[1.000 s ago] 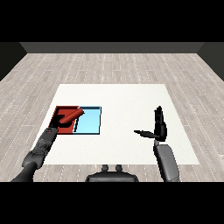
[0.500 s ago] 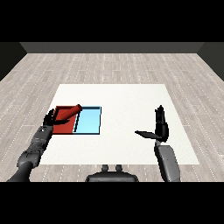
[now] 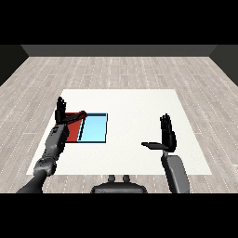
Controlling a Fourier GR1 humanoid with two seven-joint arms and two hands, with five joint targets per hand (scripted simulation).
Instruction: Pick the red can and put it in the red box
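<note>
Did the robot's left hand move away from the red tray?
Yes. The left hand has drawn back to the view's left: before it lay over the red tray, now it is raised at that tray's left edge, fingers straight.

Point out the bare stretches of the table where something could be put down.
Bare table runs between the blue tray and the right hand, and along the far edge. It is crowded at the left: the left hand hangs by the red tray, where the red can lies.
</note>
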